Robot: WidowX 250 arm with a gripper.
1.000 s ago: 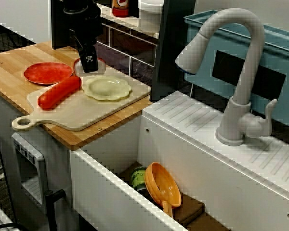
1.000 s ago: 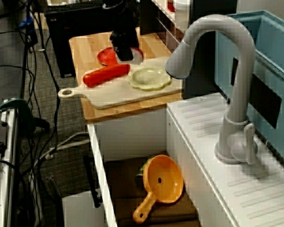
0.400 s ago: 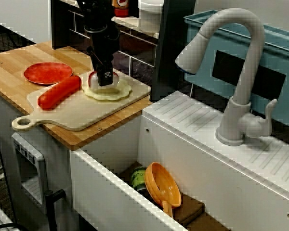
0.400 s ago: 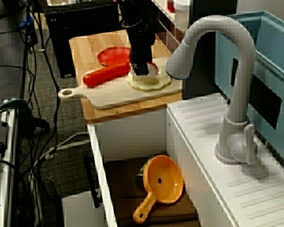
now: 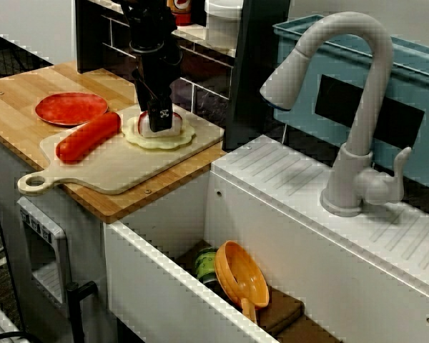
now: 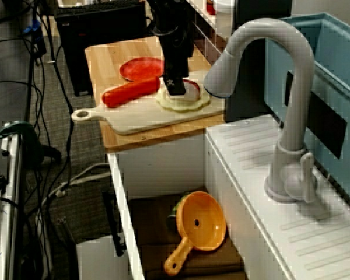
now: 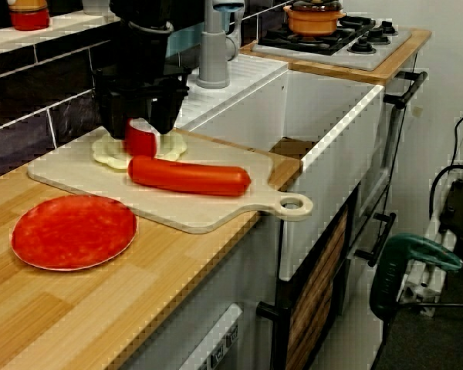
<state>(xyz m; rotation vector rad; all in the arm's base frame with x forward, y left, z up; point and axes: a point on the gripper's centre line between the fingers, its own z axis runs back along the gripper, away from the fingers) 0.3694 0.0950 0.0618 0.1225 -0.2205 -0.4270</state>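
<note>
1. Pinching a red-rimmed slice [image 7: 139, 143] between its fingers, the tool [image 5: 159, 116] hangs over the pale scalloped disc [image 5: 184, 136] on the cutting board [image 5: 121, 168].
2. A second ago the tool held the slice at the board's back edge, beside the red plate [image 5: 71, 108]. It has since carried the slice toward the sink and over the disc.
3. Since the last earlier frame the change is small: the tool has slid slightly further across the disc and sits a touch lower.
4. From the table's end, the slice stands upright in the grip, red face outward, with its lower edge at the disc's top surface. Whether it touches the disc cannot be told.
5. The red sausage [image 5: 88, 136] lies flat on the board just beside the disc, on the plate's side. It has not moved.
6. The plate rests on the wooden table [image 5: 14, 100] off the board's back corner, in the same place as before.
7. The board lies with its round handle toward the table's front edge, unchanged.
8. Down in the sink, an orange strainer [image 6: 201, 220] leans by a green can [image 5: 206, 264], both as they were.
9. The grey faucet [image 5: 357, 107] stands on the white drainboard, well apart from the tool.
</note>
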